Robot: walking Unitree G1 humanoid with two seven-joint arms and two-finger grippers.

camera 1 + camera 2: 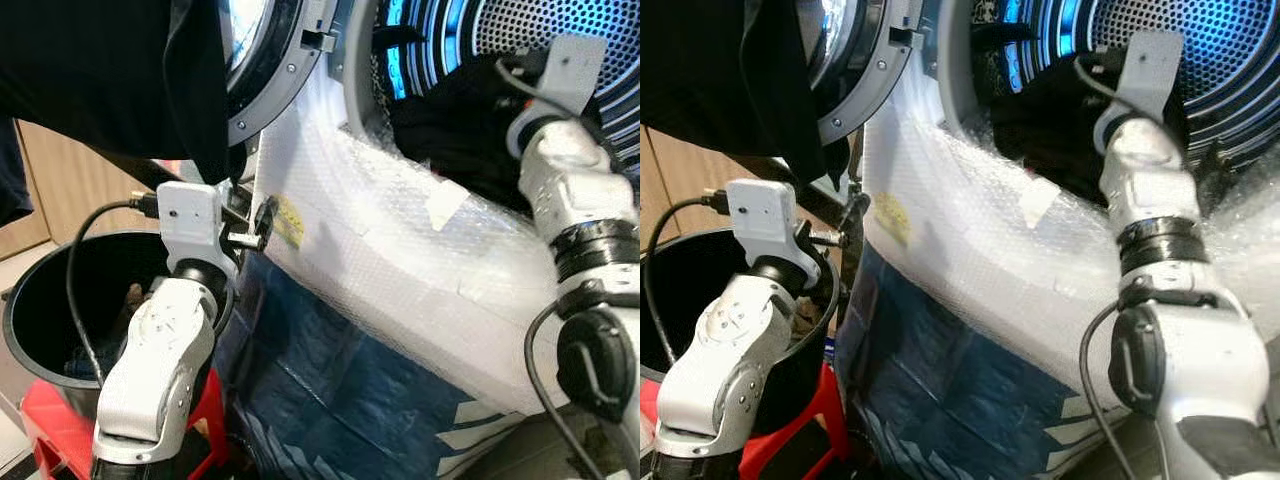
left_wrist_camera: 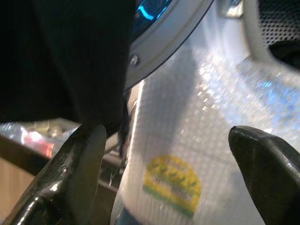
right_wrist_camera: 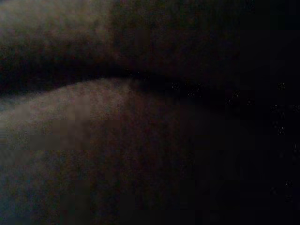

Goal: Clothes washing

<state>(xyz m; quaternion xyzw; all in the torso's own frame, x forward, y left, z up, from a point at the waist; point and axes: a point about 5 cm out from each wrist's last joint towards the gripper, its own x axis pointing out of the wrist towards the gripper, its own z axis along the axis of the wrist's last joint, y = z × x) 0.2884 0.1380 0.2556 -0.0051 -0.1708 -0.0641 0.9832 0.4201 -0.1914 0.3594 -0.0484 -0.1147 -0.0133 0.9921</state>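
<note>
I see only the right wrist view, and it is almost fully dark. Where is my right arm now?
Observer: Your right arm reaches into the open perforated drum of the front-loading washing machine, against a heap of dark clothes.
Operator: And where is the left gripper?
Observer: The left gripper is outside, beside the bubble-wrapped front of the machine, with its jaws open and nothing between them.
Operator: Is any clothing outside the drum?
Observer: A black garment hangs over the round door, and a round black bucket stands on a red stool below it.
</note>
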